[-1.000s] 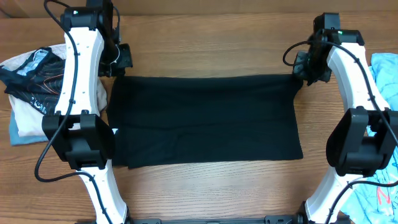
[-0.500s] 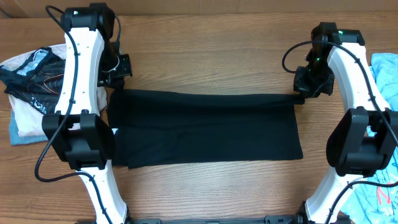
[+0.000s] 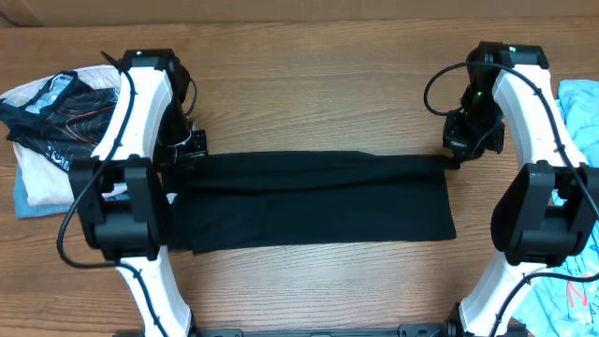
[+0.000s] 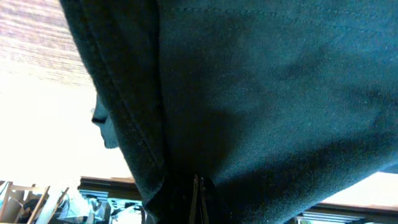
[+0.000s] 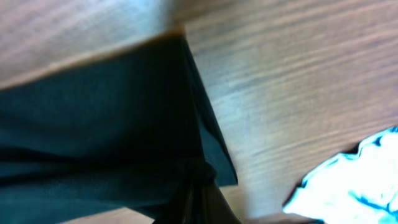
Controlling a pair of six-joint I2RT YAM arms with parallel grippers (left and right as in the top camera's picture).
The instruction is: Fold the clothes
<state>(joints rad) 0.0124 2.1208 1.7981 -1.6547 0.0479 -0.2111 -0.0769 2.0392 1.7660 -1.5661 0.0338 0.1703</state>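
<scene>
Overhead: black garment (image 3: 309, 201) lies across the wooden tabletop (image 3: 318, 75), its far part doubled over the middle. Left tool (image 3: 192, 153) and right tool (image 3: 457, 154) each clench a far corner of it. Left wrist: dark cloth fills the frame (pinched together at bottom centre). Right wrist: the cloth's corner gathers into the clenched tool, bare wood beside it.

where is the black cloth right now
Overhead, the black fabric garment lies mid-table, stretched between the white left arm and white right arm, with the heap of mixed clothes off its left end.
</scene>
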